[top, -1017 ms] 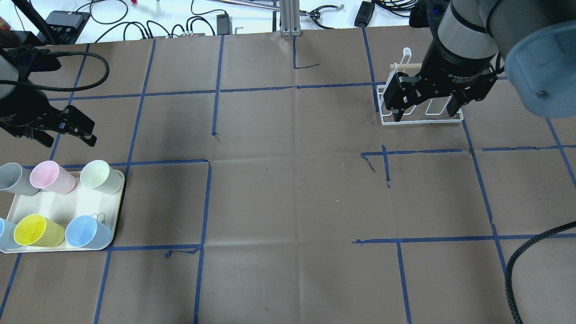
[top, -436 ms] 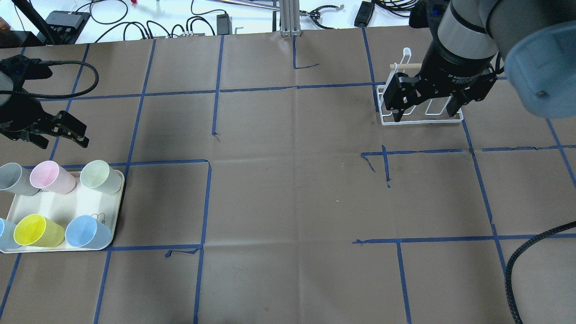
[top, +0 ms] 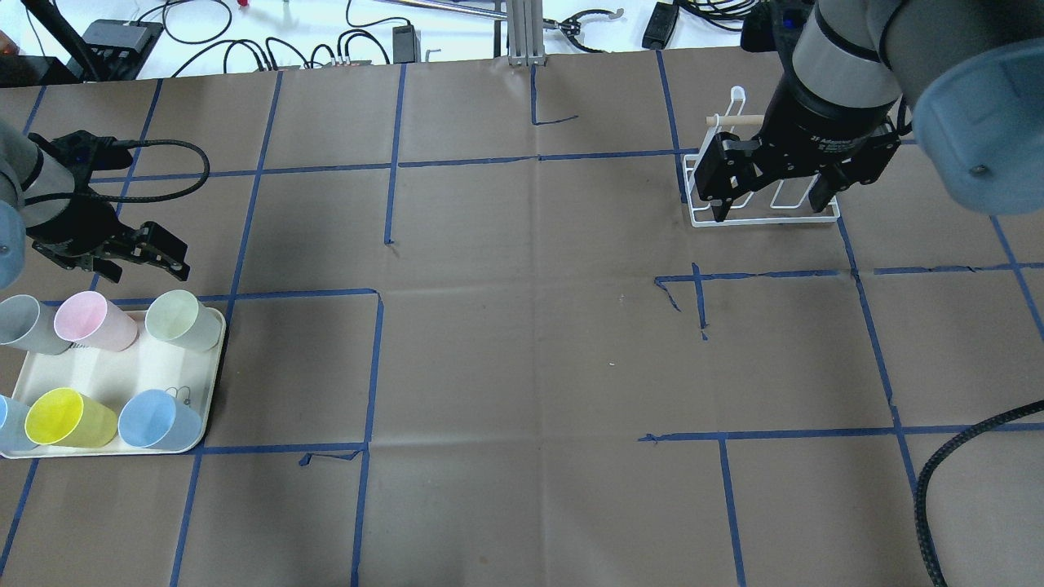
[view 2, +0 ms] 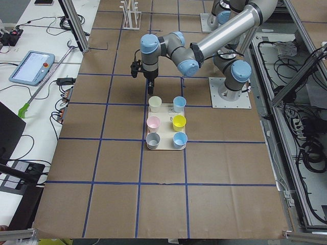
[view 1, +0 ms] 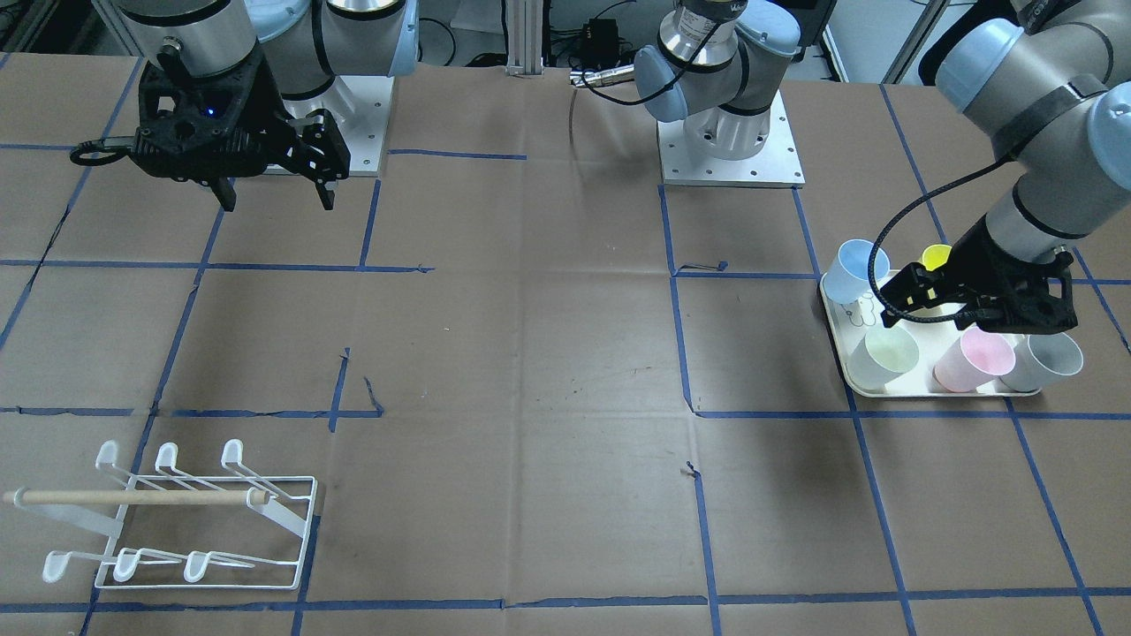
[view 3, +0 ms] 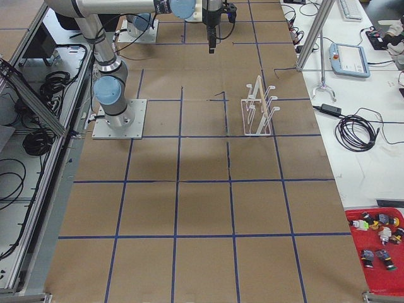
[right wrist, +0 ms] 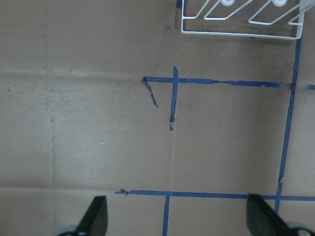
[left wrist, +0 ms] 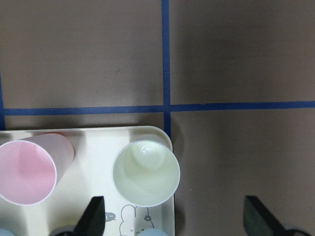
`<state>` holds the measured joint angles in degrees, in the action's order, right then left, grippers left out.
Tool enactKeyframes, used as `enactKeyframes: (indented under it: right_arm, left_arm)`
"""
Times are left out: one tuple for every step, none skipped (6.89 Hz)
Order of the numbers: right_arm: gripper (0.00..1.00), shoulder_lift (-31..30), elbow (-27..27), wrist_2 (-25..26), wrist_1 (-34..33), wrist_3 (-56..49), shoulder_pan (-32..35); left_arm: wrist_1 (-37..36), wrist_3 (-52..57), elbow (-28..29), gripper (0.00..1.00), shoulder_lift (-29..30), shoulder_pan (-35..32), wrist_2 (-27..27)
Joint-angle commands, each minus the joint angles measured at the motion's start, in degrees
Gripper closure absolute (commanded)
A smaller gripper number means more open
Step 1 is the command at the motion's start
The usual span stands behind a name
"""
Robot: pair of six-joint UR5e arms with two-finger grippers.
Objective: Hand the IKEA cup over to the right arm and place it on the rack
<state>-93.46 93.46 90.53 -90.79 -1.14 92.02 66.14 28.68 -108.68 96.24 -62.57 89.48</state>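
Nothing banked yet. Left pincer (top: 143, 271) hangs over the corner of the cream tray (left wrist: 98, 140), jaws wide apart and empty. The pale green cup (left wrist: 146, 177) stands just below it, nearer one finger than the other; I read this as the approach to the first grasp. All six cups stand on the tray. Right pincer (view 1: 278, 201) is spread wide too, holding nothing, over bare counter (top: 522, 326). The white wire rack (view 1: 203, 530) lies well apart ahead of it, prongs bare. Left for you: grasp, lift, handover, place.
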Motion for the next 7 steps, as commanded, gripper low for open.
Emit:
enactKeyframes:
  right_arm:
    - [0.0,0.0,0.1,0.0,0.0,0.0,0.0]
    - [0.0,-0.1,0.1,0.0,0.0,0.0,0.0]
    - [0.0,0.0,0.1,0.0,0.0,0.0,0.0]
    - [0.0,0.0,0.0,0.0,-0.1,0.0,0.0]
    - [0.0,0.0,0.0,0.0,-0.1,0.0,0.0]
    - [0.0,0.2,-0.1,-0.1,0.0,0.0,0.0]
    - [0.0,0.2,-0.1,-0.1,0.0,0.0,0.0]
  left_arm:
    - [-5.5,0.0,-4.2,0.01,1.9,0.0,0.0]
    - [-7.3,0.0,-6.0,0.01,2.9,0.0,0.0]
    - [-9.3,0.0,-6.9,0.01,3.5,0.1,0.1]
    - [-9.3,0.1,-7.6,0.01,3.4,0.1,0.1]
    - [-9.4,0.0,-7.8,0.01,3.9,0.1,0.2]
    - [-9.2,0.1,-8.0,0.01,4.0,0.1,0.2]
    - [-9.5,0.1,-8.0,0.02,4.0,0.2,0.2]
